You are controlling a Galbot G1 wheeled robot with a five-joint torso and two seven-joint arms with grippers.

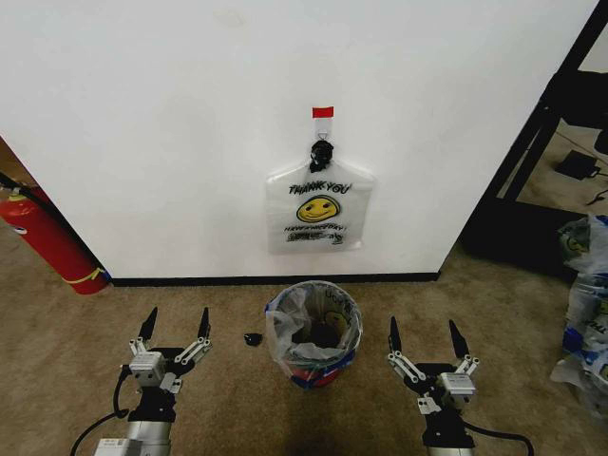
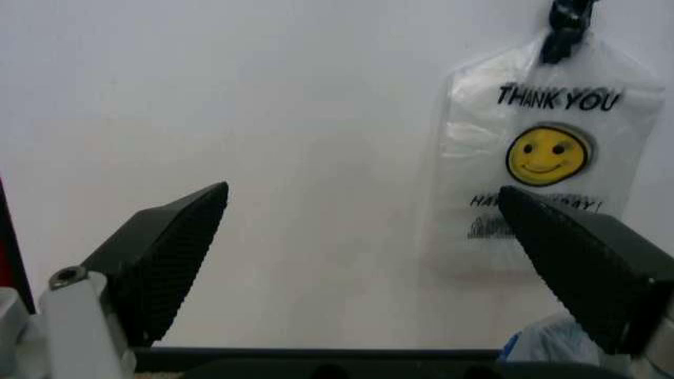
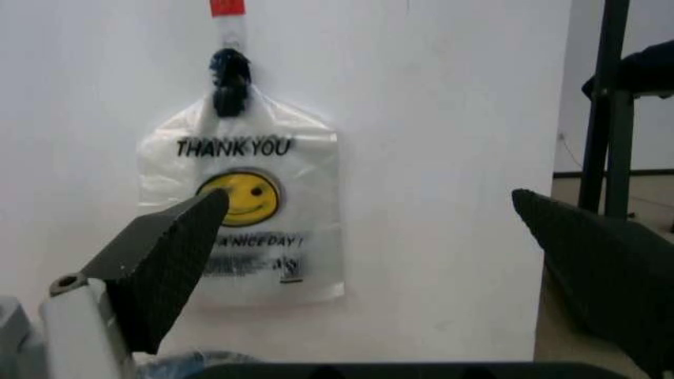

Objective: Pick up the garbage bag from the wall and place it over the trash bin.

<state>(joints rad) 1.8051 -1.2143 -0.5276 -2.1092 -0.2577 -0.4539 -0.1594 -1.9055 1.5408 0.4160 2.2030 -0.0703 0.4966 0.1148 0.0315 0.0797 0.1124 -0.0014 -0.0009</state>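
Head view: the garbage bag (image 1: pixel 318 210) hangs from a hook (image 1: pixel 322 150) on the wall (image 1: pixel 171 114), above the lined trash bin (image 1: pixel 313 334); my left gripper (image 1: pixel 175 328) and right gripper (image 1: pixel 427 340) flank the bin, fingers spread. Left wrist view: my open fingers (image 2: pixel 158 260) frame mostly bare wall, the bag (image 2: pixel 542 158) off to the right. Right wrist view: open fingers (image 3: pixel 163 264), bag (image 3: pixel 248 213) beyond.

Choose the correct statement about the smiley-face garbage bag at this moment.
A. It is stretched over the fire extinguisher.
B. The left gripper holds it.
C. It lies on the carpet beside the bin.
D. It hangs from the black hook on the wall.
D. The garbage bag hangs flat against the wall from the hook, above the trash bin, while the left gripper and right gripper are both open and raised well above the floor.
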